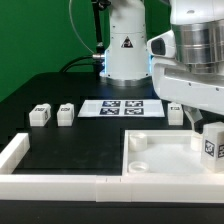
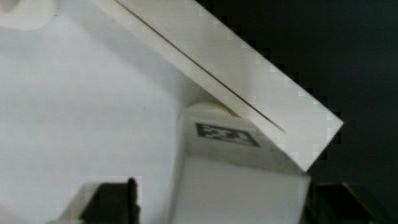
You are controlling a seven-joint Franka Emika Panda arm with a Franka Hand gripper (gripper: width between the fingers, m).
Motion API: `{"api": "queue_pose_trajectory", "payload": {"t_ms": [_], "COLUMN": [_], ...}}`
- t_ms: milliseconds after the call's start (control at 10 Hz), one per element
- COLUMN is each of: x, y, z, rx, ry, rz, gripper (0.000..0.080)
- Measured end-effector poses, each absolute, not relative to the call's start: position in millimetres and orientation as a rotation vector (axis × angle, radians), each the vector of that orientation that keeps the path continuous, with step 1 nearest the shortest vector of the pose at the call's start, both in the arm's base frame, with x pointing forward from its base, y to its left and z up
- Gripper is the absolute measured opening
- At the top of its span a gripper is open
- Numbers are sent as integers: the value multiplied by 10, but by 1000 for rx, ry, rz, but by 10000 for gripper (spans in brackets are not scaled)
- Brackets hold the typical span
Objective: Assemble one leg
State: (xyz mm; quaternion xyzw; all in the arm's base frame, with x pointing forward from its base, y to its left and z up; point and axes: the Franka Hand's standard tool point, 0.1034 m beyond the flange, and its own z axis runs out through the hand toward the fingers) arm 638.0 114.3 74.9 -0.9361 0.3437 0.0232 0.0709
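Observation:
One leg [image 1: 210,146], a small white block with a tag, stands upright at the right corner of the large white panel [image 1: 160,160] in the exterior view, right under my gripper [image 1: 205,122]. In the wrist view this leg [image 2: 235,180] lies between my two dark fingers [image 2: 116,202], by the panel's raised rim [image 2: 231,70]. One finger sits against the leg; a strip of panel shows between the leg and the other finger. My gripper [image 2: 224,205] looks open around the leg. Three more legs [image 1: 40,115] [image 1: 65,114] [image 1: 175,112] stand on the black table.
The marker board [image 1: 122,107] lies in front of the robot base [image 1: 128,50]. A white L-shaped rail [image 1: 20,160] runs along the front and the exterior view's left of the table.

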Motion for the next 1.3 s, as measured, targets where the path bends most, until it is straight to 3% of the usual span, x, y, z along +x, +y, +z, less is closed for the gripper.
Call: {"api": "queue_pose_trajectory", "payload": {"t_ms": [300, 700, 900, 1000, 1100, 1200, 1300], "x": [6314, 6330, 6324, 6324, 6322, 6303, 6298], "y": [1163, 1127, 1120, 1123, 1130, 1143, 1158], "z": [732, 734, 721, 721, 720, 714, 712], "rx": [-2963, -3034, -3038, -3039, -3045, -3040, -3021], "ry": [498, -349, -283, -236, -71, 96, 294], "rz": [17, -38, -32, -30, -22, -3, 10], "gripper": [647, 648, 648, 560, 378, 296, 296]}}
